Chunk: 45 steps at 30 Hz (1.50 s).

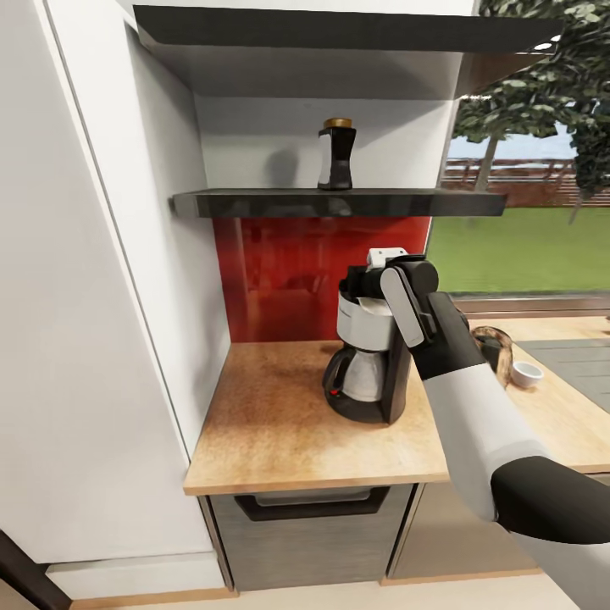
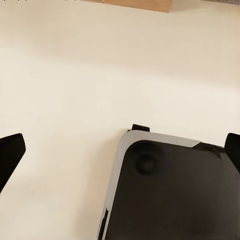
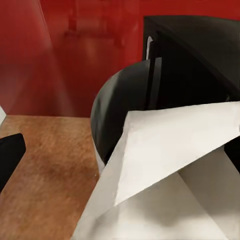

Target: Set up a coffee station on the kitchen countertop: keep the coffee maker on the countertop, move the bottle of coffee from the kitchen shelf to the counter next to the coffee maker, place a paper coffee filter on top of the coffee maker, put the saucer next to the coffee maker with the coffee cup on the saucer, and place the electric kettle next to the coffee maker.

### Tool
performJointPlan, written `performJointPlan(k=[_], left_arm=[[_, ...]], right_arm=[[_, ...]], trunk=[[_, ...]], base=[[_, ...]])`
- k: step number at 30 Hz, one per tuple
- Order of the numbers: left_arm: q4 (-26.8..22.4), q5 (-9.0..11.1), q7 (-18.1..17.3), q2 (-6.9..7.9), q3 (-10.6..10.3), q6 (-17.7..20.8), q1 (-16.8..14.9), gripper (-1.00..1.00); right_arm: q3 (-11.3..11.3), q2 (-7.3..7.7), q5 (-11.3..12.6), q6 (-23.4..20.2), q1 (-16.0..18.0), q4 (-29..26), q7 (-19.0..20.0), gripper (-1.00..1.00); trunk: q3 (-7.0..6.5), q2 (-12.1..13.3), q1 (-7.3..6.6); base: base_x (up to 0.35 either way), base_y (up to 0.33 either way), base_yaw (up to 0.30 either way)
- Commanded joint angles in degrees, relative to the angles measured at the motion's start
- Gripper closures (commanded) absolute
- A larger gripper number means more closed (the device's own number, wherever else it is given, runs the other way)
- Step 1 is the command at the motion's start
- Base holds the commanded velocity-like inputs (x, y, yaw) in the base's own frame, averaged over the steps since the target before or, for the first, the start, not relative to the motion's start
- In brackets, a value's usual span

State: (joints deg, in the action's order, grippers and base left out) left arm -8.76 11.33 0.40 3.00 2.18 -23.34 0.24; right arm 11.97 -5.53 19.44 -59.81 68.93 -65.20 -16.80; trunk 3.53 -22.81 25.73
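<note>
Released paper filter (image 3: 170, 150) on coffee maker (image 1: 368, 356)

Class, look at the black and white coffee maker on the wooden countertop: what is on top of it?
A white folded paper coffee filter sits over the top of the black and white coffee maker. The right gripper covers part of it, but its jaws are open and the filter is released.

The coffee maker (image 1: 368, 356) is black with a white upper body and a silvery white jug, standing on a warm brown wood-grain countertop (image 1: 271, 424) before a glossy red backsplash (image 1: 288, 271). The bottle of coffee (image 1: 335, 154) is dark with a golden-brown cap on a dark grey shelf (image 1: 254, 203). The paper filter (image 3: 170, 165) is plain white.
</note>
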Motion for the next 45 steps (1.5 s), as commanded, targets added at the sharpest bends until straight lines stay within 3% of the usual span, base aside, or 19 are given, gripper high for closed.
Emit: performJointPlan(k=[1, 30, 45], left_arm=[[-0.1, -0.1, 0.0, -0.01, 0.2, 0.0, 0.0, -1.0], [-0.1, -0.1, 0.0, -0.01, 0.1, 0.0, 0.0, -1.0], [-0.1, -0.1, 0.0, -0.01, 0.1, 0.0, 0.0, -1.0]], right_arm=[[0.1, 0.0, 0.6, -0.1, 0.1, 0.0, -0.6, -1.0], [0.1, 0.0, 0.5, -0.1, 0.1, 0.0, -0.6, -1.0], [0.1, 0.0, 0.5, -0.1, 0.1, 0.0, -0.6, -1.0]], trunk=[[0.12, -0.1, 0.05], [0.11, -0.1, 0.05], [-0.7, -0.1, 0.05]], base=[[0.115, 0.056, 0.0], [0.051, 0.038, -0.001], [0.0, 0.0, -0.163]])
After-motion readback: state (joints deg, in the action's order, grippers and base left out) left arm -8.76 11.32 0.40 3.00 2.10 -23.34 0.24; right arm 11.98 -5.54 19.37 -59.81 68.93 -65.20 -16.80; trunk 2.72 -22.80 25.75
